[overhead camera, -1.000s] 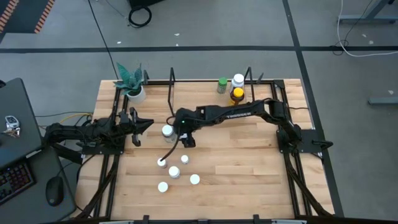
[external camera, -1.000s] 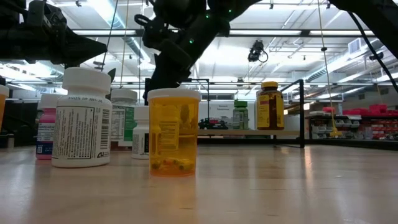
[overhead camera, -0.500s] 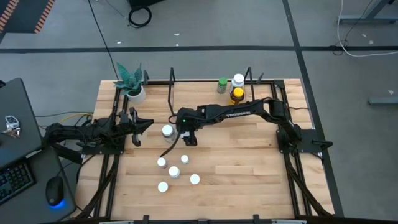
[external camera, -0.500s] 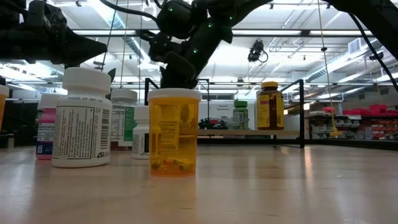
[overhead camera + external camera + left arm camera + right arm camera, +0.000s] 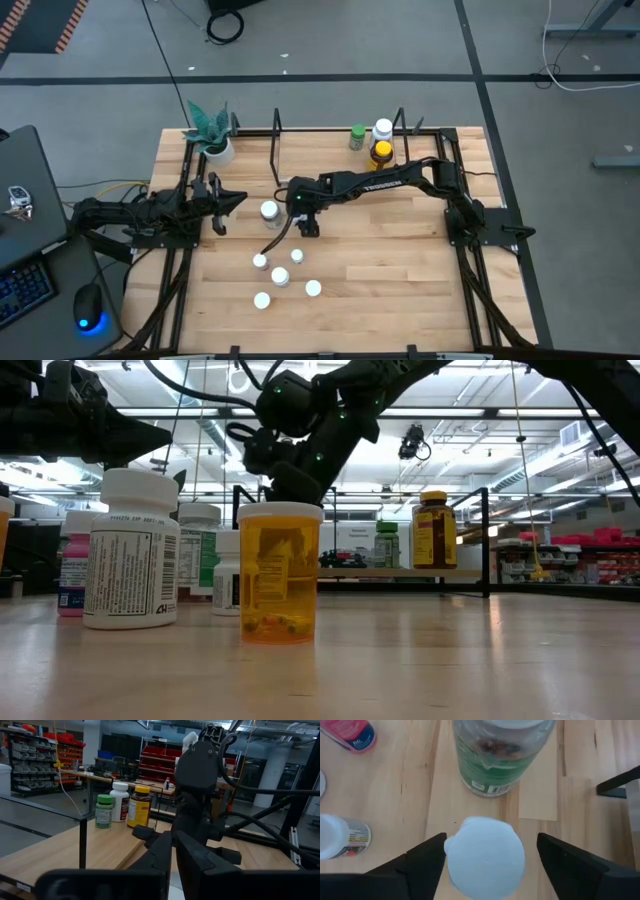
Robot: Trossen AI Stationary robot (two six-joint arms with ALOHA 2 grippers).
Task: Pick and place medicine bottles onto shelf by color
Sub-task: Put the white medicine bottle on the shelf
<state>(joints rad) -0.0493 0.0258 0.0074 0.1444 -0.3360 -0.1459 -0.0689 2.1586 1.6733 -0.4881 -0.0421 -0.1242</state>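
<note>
Right wrist view: right end effector (image 5: 485, 865) wide astride white cap (image 5: 485, 856) at frame bottom; centre, descend, then squeeze.

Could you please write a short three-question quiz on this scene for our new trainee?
1. True or false: three bottles already stand on the shelf.
2. Multiple choice: The right end effector is (A) parked at the table's edge, (B) straddling a white-capped bottle, jaws not yet touching it, (C) carrying the amber bottle.
3. Fill in: The left end effector waits by the table's left side, near the potted ____.

Key
1. True: a green bottle, a white bottle and the amber one stand there.
2. B: the wrist view shows a gap either side of the cap.
3. plant.
</note>
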